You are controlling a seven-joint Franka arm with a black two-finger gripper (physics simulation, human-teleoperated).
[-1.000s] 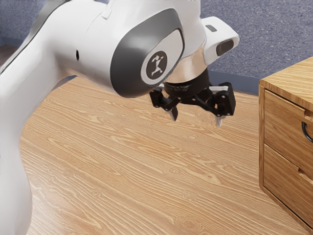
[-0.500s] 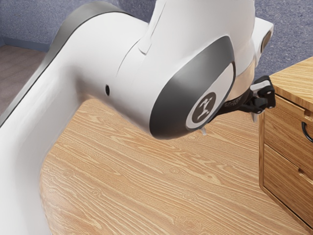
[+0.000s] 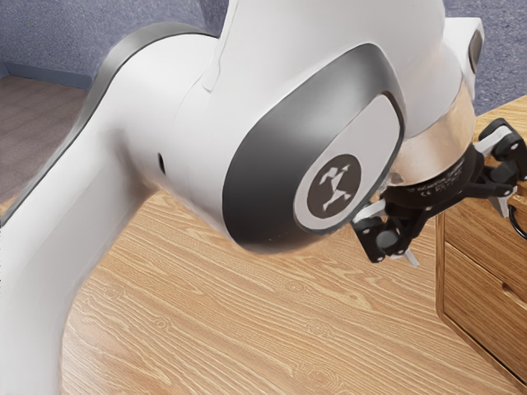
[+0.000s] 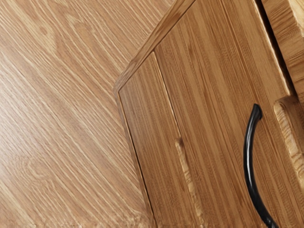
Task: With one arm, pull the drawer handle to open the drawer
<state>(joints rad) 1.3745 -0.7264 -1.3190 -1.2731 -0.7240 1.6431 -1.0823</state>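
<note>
A wooden cabinet (image 3: 484,290) stands at the exterior view's right, with two drawer fronts one above the other. The upper drawer (image 4: 213,95) carries a curved black handle (image 4: 250,161), and a sliver of that handle (image 3: 514,217) shows beside my hand. The upper drawer looks closed, flush with the cabinet face. My black gripper (image 3: 457,233) hovers in front of the upper drawer, close to the cabinet's near edge. It is open, fingers spread wide with nothing between them. The lower drawer (image 4: 156,156) has a wooden ridge on its front.
The cabinet rests on a wood-grain table (image 3: 230,329) that stretches toward the exterior view's left. My bulky white arm (image 3: 272,132) hides much of the middle of the exterior view. A blue-grey wall (image 3: 41,37) lies behind.
My arm has swung toward the exterior view's right, from mid-table up to the cabinet front. The hand has turned toward the drawers. The fingers stay spread.
</note>
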